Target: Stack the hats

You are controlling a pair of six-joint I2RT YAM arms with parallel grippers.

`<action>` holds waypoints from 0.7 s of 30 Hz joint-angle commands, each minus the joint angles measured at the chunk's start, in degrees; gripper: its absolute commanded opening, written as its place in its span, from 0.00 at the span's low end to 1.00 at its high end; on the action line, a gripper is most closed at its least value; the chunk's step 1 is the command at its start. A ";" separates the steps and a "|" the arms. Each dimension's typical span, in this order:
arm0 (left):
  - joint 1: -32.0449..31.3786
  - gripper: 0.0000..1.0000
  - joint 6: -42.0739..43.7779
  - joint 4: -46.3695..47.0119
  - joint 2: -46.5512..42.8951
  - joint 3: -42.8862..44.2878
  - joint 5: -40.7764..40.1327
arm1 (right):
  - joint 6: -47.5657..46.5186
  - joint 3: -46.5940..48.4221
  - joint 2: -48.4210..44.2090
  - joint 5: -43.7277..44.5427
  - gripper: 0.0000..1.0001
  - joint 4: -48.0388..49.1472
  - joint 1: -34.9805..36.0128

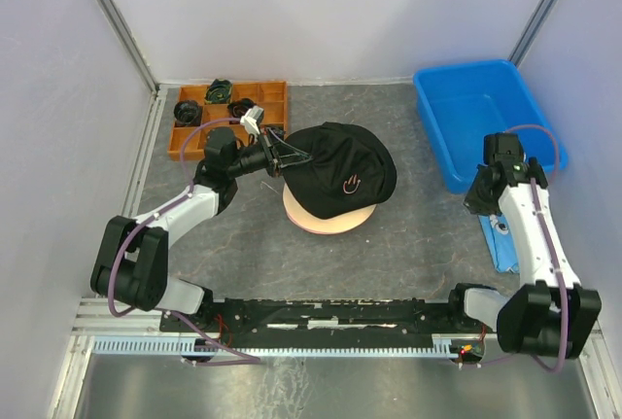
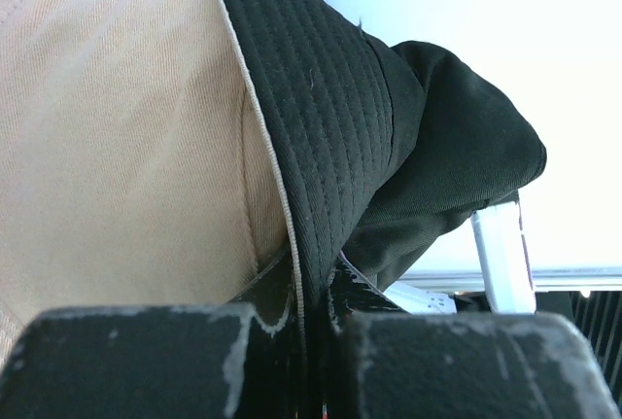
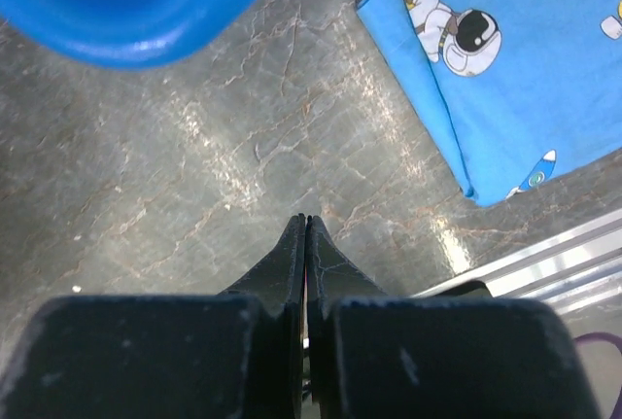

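Nearest the arm bases, the right gripper (image 3: 306, 226) is hanging low over the grey marbled table (image 3: 194, 176). Its two jaws are pressing together with nothing between them. Beside it, a blue cloth (image 3: 525, 79) printed with little astronauts is lying flat on the table near the metal rail, and the gripper is not touching it.

Farther in, around the middle of the table, the hats are sitting in one pile. The black hat (image 1: 340, 168) is lying on top with its crown up, showing a small pinkish mark on the near side. Beneath it, a pale pinkish brim (image 1: 326, 222) is peeking out along the near edge of the pile.

The left arm is reaching in from the left side. The left gripper (image 1: 288, 159) is clamping the black hat's brim at the pile's left edge. In the left wrist view, the stitched brim with its light border is running straight down between the jaws. The beige hat (image 2: 107, 147) is filling the left of that view, lying against the underside of the black brim.

Farthest off, by the back wall, an orange tray (image 1: 269, 98) with compartments is standing at the left. Dark coiled bundles (image 1: 189, 109) are lying in several of its sections. A blue bin (image 1: 471, 113) is standing at the right.
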 commanded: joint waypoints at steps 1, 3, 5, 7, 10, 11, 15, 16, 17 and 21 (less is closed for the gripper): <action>0.61 0.03 -0.79 1.62 -0.47 -0.64 0.97 | -0.29 0.11 5.93 4.16 0.00 6.93 -0.19; 0.88 0.03 -0.73 1.42 -0.76 -0.62 0.90 | 0.03 0.68 8.88 4.08 0.00 8.95 -0.25; 1.21 0.03 -0.51 1.08 -1.19 -0.83 0.90 | 0.31 1.40 11.06 3.88 0.00 11.33 -0.36; 1.59 0.03 -0.16 0.38 -1.61 -1.01 0.96 | 0.68 2.51 13.64 3.59 0.00 12.77 -0.79; 2.28 0.03 0.02 -0.12 -2.26 -1.47 0.90 | 1.15 3.90 17.70 3.79 0.00 14.78 -1.31; 2.54 0.03 0.07 -0.25 -2.47 -1.56 0.96 | 1.36 4.18 19.08 3.86 0.00 15.71 -1.28; 3.65 0.03 0.29 -0.93 -2.88 -1.76 1.38 | 2.29 6.16 23.50 3.89 0.00 18.00 -1.53; 3.91 0.03 0.38 -1.02 -2.98 -1.80 1.42 | 2.36 6.76 24.49 3.59 0.00 18.62 -1.55; 4.13 0.03 0.34 -1.07 -3.01 -1.83 1.50 | 2.70 7.18 25.33 3.16 0.00 19.37 -1.52; 4.52 0.03 0.65 -1.34 -2.69 -1.72 1.68 | 3.29 10.43 29.55 0.96 0.00 20.44 -1.43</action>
